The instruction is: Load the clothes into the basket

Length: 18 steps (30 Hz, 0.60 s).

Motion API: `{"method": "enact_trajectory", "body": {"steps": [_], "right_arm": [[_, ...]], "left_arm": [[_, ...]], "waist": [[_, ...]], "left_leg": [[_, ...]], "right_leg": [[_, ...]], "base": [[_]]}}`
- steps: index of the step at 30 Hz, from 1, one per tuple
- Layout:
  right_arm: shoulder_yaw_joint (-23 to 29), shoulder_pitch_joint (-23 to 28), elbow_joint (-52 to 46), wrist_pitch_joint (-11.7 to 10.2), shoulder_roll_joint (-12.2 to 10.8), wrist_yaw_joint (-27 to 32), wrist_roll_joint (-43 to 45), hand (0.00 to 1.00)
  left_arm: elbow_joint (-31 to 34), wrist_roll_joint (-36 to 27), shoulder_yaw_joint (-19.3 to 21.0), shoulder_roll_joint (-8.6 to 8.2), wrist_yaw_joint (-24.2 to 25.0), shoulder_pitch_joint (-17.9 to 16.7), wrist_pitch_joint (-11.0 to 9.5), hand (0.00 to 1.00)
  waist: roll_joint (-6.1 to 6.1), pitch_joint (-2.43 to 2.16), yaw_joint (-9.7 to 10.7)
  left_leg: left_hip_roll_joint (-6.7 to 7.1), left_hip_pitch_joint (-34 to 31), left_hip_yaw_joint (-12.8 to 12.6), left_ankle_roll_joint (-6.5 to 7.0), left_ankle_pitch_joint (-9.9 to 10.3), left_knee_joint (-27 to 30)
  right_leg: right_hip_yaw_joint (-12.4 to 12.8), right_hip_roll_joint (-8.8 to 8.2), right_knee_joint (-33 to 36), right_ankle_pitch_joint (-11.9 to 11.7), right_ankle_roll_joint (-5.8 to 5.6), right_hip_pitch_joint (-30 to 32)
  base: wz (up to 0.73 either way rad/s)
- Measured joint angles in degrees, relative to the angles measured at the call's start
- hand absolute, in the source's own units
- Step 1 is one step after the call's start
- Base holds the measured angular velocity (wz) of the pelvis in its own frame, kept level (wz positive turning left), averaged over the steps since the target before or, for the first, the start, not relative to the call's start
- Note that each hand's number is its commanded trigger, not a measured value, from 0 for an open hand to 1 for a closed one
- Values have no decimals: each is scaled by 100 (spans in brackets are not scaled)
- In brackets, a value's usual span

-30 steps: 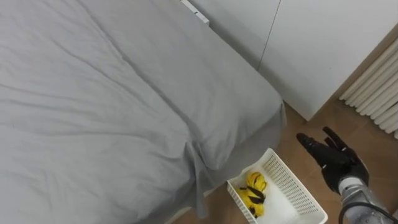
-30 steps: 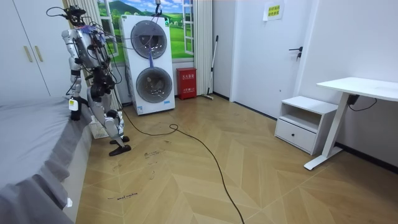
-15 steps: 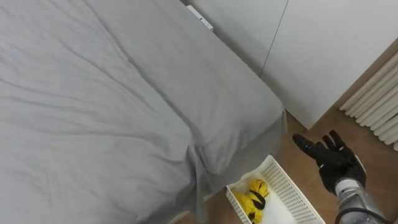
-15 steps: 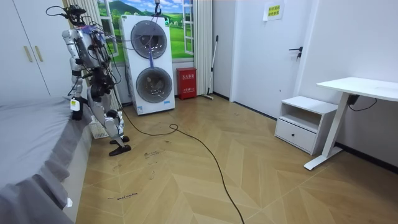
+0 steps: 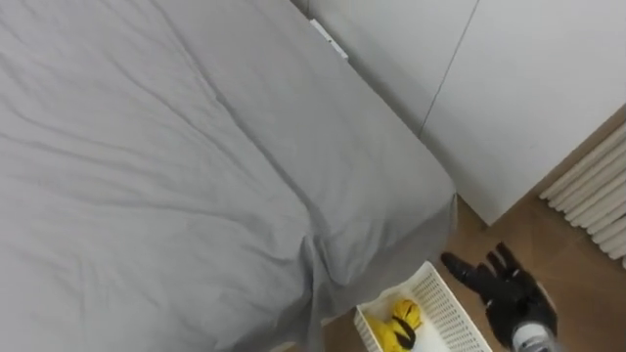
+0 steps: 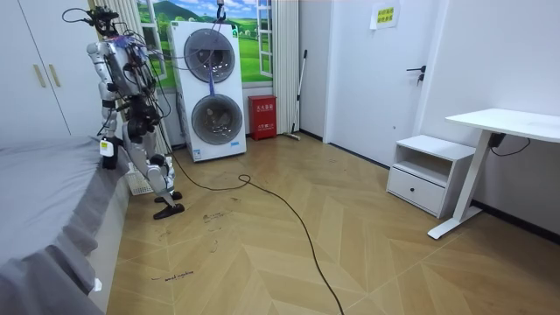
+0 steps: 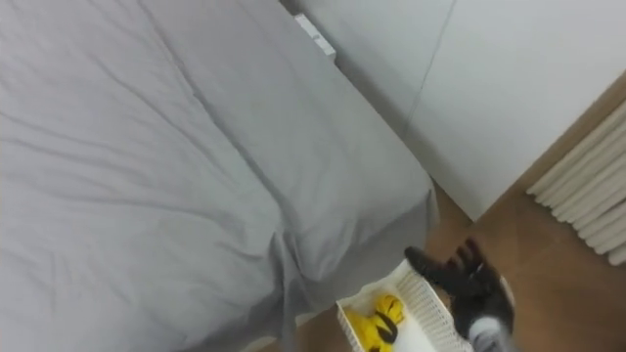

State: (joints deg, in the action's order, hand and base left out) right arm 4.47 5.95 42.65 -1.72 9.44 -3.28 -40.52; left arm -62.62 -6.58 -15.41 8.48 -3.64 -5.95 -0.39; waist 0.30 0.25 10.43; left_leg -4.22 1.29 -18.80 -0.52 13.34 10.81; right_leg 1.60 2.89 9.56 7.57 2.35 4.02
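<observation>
Left eye view, items as I read them from the console:

1. Bed (image 5: 196, 176): grey sheet, creased. I see no clothes on the part in view.
2. Basket (image 5: 445, 298): white, slatted, on the floor just off the bed's corner. Its long axis runs from the bed corner down towards the lower right, out past the bottom edge.
3. Cloth (image 5: 396, 323): yellow with dark marks, bundled inside the basket at the end nearest the bed.
4. Right hand (image 5: 504, 288): black, fingers straight and spread, holding nothing. It hangs over the floor just beside the basket's right long wall, not touching it.
5. Wardrobe (image 5: 509, 88): white doors beyond the bed.
6. Curtain (image 5: 597, 186): far right.

Governing relation: the cloth lies left of and a little below the right hand, across the basket's wall, and this hand is the nearer one.

Room view: the robot stands at the bed's corner, near the stacked washers (image 6: 210, 87).

Judgement: the visible clothing is already in the basket. My next move would be a search for more, not a grasp.
</observation>
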Motion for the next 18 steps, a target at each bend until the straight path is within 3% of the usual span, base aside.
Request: {"method": "enact_trajectory", "body": {"steps": [2, 5, 8, 10, 13, 18], "right_arm": [[-236, -57, 518, 1, -146, -52, -245, 0], [-318, -80, 1170, 3, -190, -69, -308, 0], [-319, -140, 1957, 8, -245, -117, -168, 0], [-310, -127, 2390, 9, -243, -129, 102, 0], [-332, -74, 2774, 16, -246, -125, 308, 0], [-597, -29, 3032, 163, -262, -122, 440, 0]], "left_arm": [[12, 11, 26, -50, -1, -46, -33, 0], [2, 249, 299, -132, -4, -17, -131, 0], [3, 402, 664, -140, -19, -76, -214, 0], [0, 418, 897, -130, -46, -174, -219, 0], [1, 446, 1130, -137, -131, -306, -253, 0], [16, 446, 1314, -141, -314, -351, -263, 0]], "waist": [[-10, 2, -69], [-39, -7, -169], [-101, -19, -393], [-127, -5, -450], [-165, 8, -487], [-201, 13, -726]], "left_leg": [[23, 40, 115, 0, 0, -15], [80, 42, 410, 1, -2, -21], [129, 52, 631, 2, -2, -6], [197, 80, 875, 23, -15, -14], [283, 155, 1122, 44, -26, -22], [338, 165, 1354, 74, -45, -38]], "right_leg": [[-100, -30, -98, -1, 2, -144], [-352, -84, -158, 22, -23, -310], [-547, -153, -191, 69, -46, -418], [-779, -198, -196, 138, -71, -544], [-987, -279, -197, 234, -113, -706], [-1226, -332, -192, 262, -140, -826]], "base": [[30], [53], [40], [52], [50], [25]]}}
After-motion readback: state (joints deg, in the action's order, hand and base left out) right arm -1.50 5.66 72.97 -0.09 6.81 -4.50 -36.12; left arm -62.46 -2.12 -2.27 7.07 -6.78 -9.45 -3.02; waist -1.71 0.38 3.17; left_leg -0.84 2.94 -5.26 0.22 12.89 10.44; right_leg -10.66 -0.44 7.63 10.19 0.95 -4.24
